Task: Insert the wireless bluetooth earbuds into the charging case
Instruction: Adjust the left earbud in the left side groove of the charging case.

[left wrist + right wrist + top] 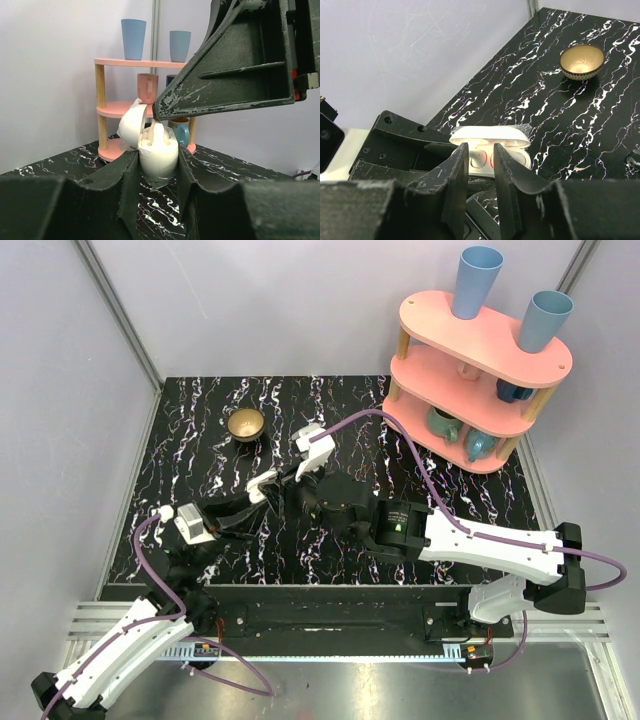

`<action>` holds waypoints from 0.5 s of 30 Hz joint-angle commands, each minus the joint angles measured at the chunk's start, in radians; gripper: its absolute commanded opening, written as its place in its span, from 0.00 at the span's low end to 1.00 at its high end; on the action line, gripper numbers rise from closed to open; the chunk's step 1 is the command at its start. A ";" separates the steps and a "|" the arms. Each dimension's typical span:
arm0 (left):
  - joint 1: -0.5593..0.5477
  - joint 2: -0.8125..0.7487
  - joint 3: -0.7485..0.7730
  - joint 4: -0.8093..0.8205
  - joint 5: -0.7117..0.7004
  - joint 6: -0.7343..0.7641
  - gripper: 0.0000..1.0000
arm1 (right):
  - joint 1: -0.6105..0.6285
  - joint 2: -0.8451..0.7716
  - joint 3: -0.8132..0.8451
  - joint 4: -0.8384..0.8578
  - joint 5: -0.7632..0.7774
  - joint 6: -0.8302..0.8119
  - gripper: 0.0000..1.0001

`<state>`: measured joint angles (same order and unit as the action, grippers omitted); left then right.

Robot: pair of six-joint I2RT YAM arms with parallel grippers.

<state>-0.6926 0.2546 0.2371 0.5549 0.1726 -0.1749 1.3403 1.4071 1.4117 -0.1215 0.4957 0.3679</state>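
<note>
Left wrist view showed the left gripper (157,167) pinching the open charging case (159,152) by its sides over the table (225,170). One earbud (158,134) stood upright in it, just under the right gripper (481,150). That gripper's fingers stood narrowly apart, and whether they gripped the earbud could not be told.

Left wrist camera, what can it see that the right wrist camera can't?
Only the left wrist camera shows the pink shelf with blue cups on top and mugs below. Only the right wrist camera shows the brass bowl. Both show the charging case with its lid open, and the black marble table.
</note>
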 commanded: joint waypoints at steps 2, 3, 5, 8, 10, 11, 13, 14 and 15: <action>0.002 0.006 0.039 0.074 0.028 -0.003 0.00 | -0.010 0.013 0.015 -0.013 0.023 0.003 0.33; 0.002 0.005 0.041 0.074 0.028 -0.003 0.00 | -0.010 0.018 0.016 -0.020 0.017 0.005 0.33; 0.002 0.005 0.042 0.074 0.022 0.000 0.00 | -0.010 0.023 0.018 -0.035 0.000 0.017 0.33; 0.002 0.003 0.042 0.076 0.015 0.005 0.00 | -0.009 0.024 0.009 -0.049 -0.035 0.037 0.33; 0.002 0.003 0.042 0.079 0.011 0.012 0.00 | -0.009 0.026 0.003 -0.061 -0.054 0.045 0.32; 0.001 0.005 0.042 0.079 0.008 0.014 0.00 | -0.010 0.029 0.003 -0.082 -0.065 0.058 0.32; 0.002 0.005 0.044 0.080 0.007 0.021 0.00 | -0.010 0.029 0.001 -0.101 -0.078 0.069 0.31; 0.002 0.005 0.042 0.080 0.002 0.023 0.00 | -0.009 0.027 -0.003 -0.113 -0.085 0.081 0.31; 0.002 0.005 0.044 0.082 0.002 0.026 0.00 | -0.010 0.026 -0.006 -0.118 -0.083 0.088 0.31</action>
<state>-0.6926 0.2577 0.2371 0.5400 0.1753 -0.1692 1.3331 1.4189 1.4117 -0.1474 0.4587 0.4118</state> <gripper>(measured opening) 0.340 0.311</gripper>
